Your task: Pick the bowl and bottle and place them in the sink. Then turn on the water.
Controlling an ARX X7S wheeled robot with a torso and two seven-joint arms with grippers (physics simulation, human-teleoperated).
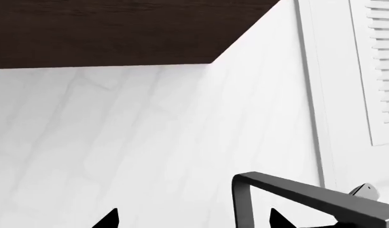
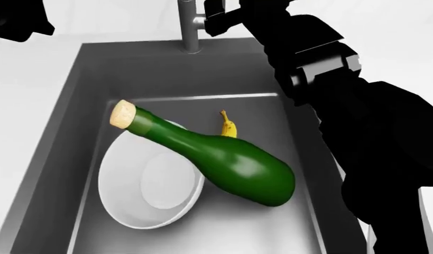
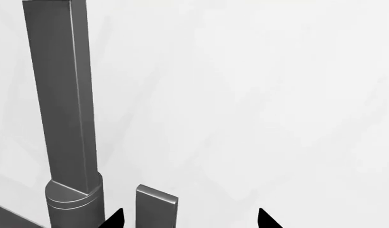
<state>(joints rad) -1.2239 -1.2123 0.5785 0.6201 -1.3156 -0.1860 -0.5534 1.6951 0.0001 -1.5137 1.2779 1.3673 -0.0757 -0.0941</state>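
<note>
Sink [image 2: 75, 106]: dark grey basin, seen from above in the head view, set into a white worktop [image 2: 19, 79]. Bowl [image 2: 142, 206] lay inside it on the basin floor, white, tipped slightly so its inner flat bottom faced up and toward the viewer. Bottle [image 2: 230, 161], dark green, lay on its side across the bowl's rim, cork [image 2: 122, 114] pointing toward the back left of the basin, fat end resting toward the right front. A small yellow banana [image 2: 228, 127] stood just behind the bottle, touching or nearly touching its shoulder; could not tell which.

Faucet [image 2: 190, 26] rose at the back edge of the sink, grey, square-sectioned. No stream under the spout in the part shown.

Right arm [image 2: 329, 79] reached over the right side of the basin toward the faucet. Right end effector [image 3: 188, 219]: in the right wrist view the two dark fingertips stood apart, with the faucet's side lever [image 3: 157, 206] between them, closer to one tip; contact not clear. The faucet column stood just beside the lever.

Left end effector [image 1: 193, 219]: fingertips apart in the left wrist view, gripping nothing, the faucet's angular spout [image 1: 308, 194] crossing in front of them. White marbled wall [image 1: 150, 142] behind, dark wood cabinet [image 1: 118, 28] above it, a white louvred panel [image 1: 381, 71] to one side.
</note>
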